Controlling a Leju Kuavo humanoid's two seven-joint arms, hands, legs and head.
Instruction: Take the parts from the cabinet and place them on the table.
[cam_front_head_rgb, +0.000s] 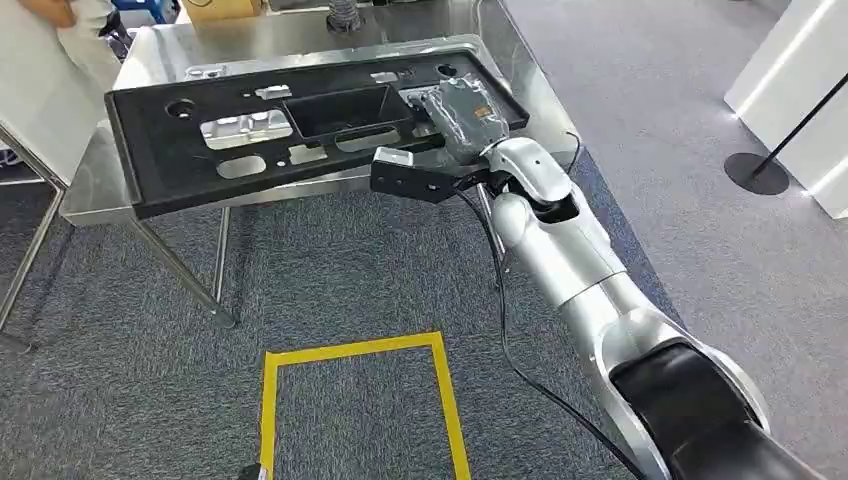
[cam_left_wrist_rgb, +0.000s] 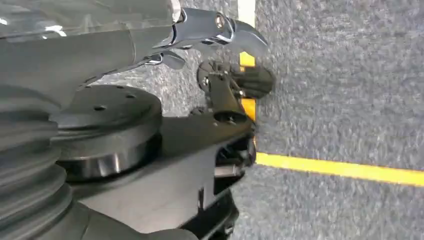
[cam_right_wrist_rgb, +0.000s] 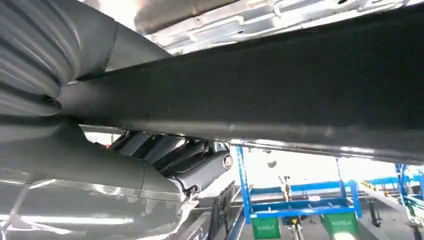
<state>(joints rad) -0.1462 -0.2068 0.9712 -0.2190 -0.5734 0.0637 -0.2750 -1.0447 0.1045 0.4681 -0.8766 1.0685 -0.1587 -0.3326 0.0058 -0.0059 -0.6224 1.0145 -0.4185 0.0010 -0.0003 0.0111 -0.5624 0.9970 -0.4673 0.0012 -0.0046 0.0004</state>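
The right robot hand grips the black panel at the worktop's near edge; releasing needs it fully supported.

Matt black plastic panel, finely textured, cut-outs showing bright pressed metal beneath | table of brushed steel, dull sheen | floor carpet grey, rough weave, glossy yellow tape | right arm of smooth silver, satin shell.
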